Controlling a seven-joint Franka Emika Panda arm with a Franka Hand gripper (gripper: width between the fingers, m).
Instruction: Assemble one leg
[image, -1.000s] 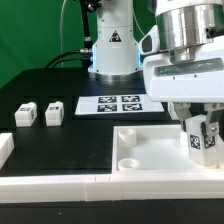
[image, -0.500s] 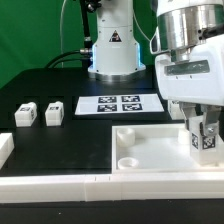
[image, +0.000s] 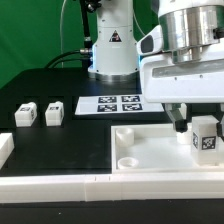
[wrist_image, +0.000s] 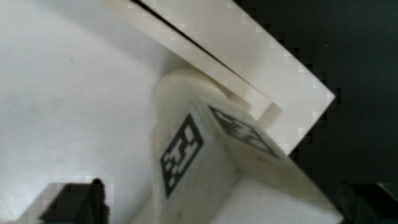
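The leg (image: 206, 137), a small white block with a black-and-white tag, stands upright on the large white square panel (image: 150, 150) at its corner on the exterior view's right. My gripper (image: 200, 122) is just above it, open, with one dark finger (image: 180, 121) on either side, the right one against the block. In the wrist view the leg (wrist_image: 205, 150) rises between the gripper's (wrist_image: 228, 205) two dark fingertips (wrist_image: 71, 203), with a gap on the left side only. The panel's edge (wrist_image: 214, 45) runs behind it.
Two more small white tagged blocks (image: 26, 113) (image: 53, 114) sit on the black table at the exterior view's left. The marker board (image: 115, 104) lies behind the panel. A long white bar (image: 60, 185) lies along the front, and another white part (image: 5, 148) is at the left edge.
The fingers, shut on the leg before, have opened and the gripper has stayed at the same height. The leg now stands alone on the panel's corner.
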